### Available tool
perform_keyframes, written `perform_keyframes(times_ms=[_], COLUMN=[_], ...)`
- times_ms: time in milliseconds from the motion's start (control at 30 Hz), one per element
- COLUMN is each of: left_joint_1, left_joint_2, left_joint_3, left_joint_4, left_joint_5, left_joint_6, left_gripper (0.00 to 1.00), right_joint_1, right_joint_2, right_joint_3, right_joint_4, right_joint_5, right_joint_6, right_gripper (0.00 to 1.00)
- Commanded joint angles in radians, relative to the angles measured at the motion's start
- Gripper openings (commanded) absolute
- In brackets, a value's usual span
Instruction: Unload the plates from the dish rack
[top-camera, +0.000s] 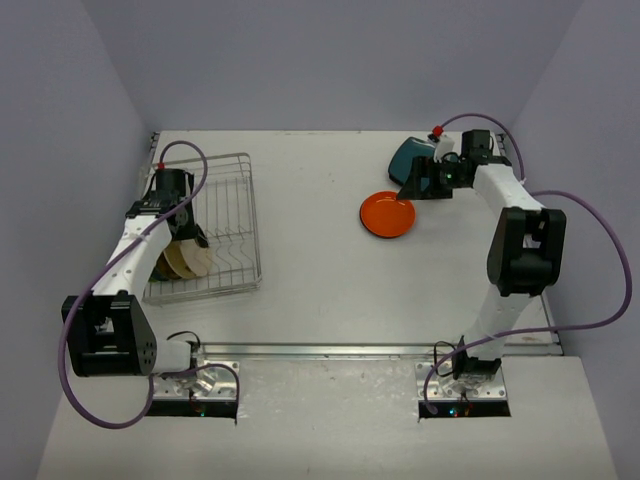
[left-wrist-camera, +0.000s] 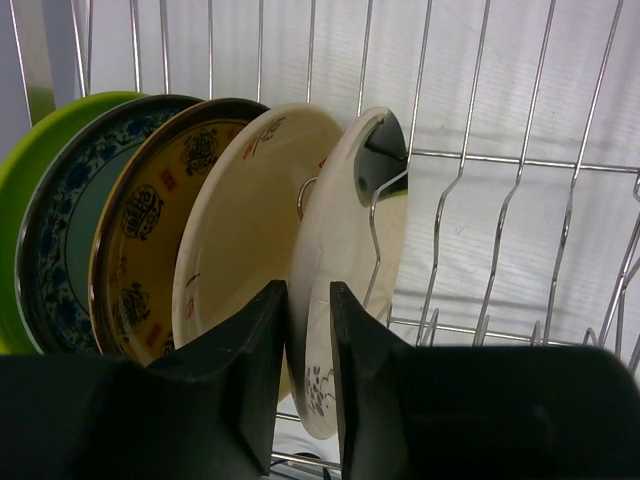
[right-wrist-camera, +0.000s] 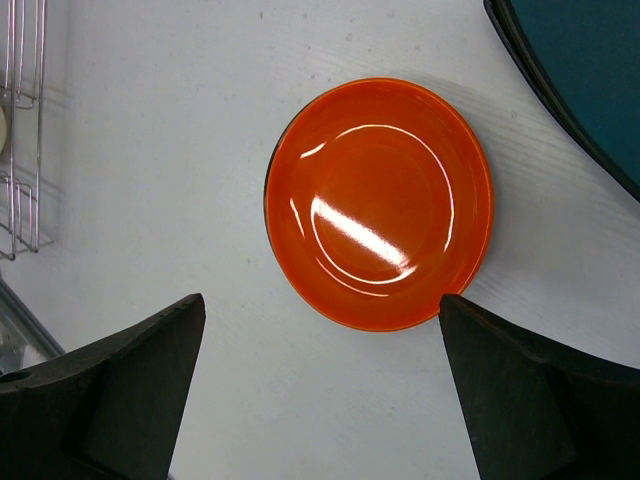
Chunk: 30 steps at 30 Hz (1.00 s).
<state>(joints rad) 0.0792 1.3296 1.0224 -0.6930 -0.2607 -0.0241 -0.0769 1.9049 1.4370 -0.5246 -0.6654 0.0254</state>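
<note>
The silver wire dish rack stands at the left. In the left wrist view it holds a green plate, a blue patterned plate, a yellow-brown plate, a cream plate and a white plate with dark flowers, all on edge. My left gripper is down in the rack, shut on the white plate's rim; it also shows in the top view. My right gripper is wide open and empty, above the table just short of an orange plate lying flat.
The orange plate lies right of centre. A teal plate lies behind it by the right arm's wrist, and its edge shows in the right wrist view. The rack's right slots hold no plates. Walls enclose the table.
</note>
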Motion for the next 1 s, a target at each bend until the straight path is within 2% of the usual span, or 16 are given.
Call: perform_keyframes(times_ms=[0, 100, 367, 500, 567, 633, 700, 833, 967], left_joint_1=[0.008, 0.009, 0.008, 0.005, 0.006, 0.003, -0.019, -0.1, -0.187], left_joint_2=[-0.011, -0.012, -0.033, -0.07, -0.11, -0.129, -0.141, -0.122, -0.111], left_joint_3=[0.034, 0.072, 0.369, 0.437, 0.382, 0.326, 0.288, 0.252, 0.244], left_joint_4=[0.02, 0.013, -0.03, -0.026, 0.002, 0.023, 0.064, 0.102, 0.124], left_joint_5=[-0.003, 0.011, 0.016, 0.25, 0.487, 0.599, 0.787, 0.926, 0.965], left_joint_6=[0.018, 0.064, 0.168, 0.154, 0.123, 0.108, 0.068, 0.005, -0.015], left_gripper=[0.11, 0.0, 0.0, 0.0, 0.0, 0.0, 0.0, 0.0, 0.0], right_joint_1=[0.008, 0.012, 0.044, 0.072, 0.116, 0.153, 0.199, 0.307, 0.401], right_joint_2=[-0.065, -0.072, -0.119, -0.155, -0.181, -0.208, -0.239, -0.278, -0.247], right_joint_3=[-0.004, -0.003, -0.015, -0.029, -0.045, -0.059, -0.086, -0.109, -0.065], right_joint_4=[0.033, 0.035, 0.044, 0.068, 0.098, 0.133, 0.191, 0.287, 0.311], right_joint_5=[-0.018, -0.017, -0.039, -0.091, -0.137, -0.182, -0.215, -0.237, -0.233], right_joint_6=[-0.018, -0.016, -0.016, -0.011, 0.03, 0.069, 0.121, 0.212, 0.269], right_gripper=[0.99, 0.99, 0.99, 0.99, 0.99, 0.99, 0.99, 0.99, 0.99])
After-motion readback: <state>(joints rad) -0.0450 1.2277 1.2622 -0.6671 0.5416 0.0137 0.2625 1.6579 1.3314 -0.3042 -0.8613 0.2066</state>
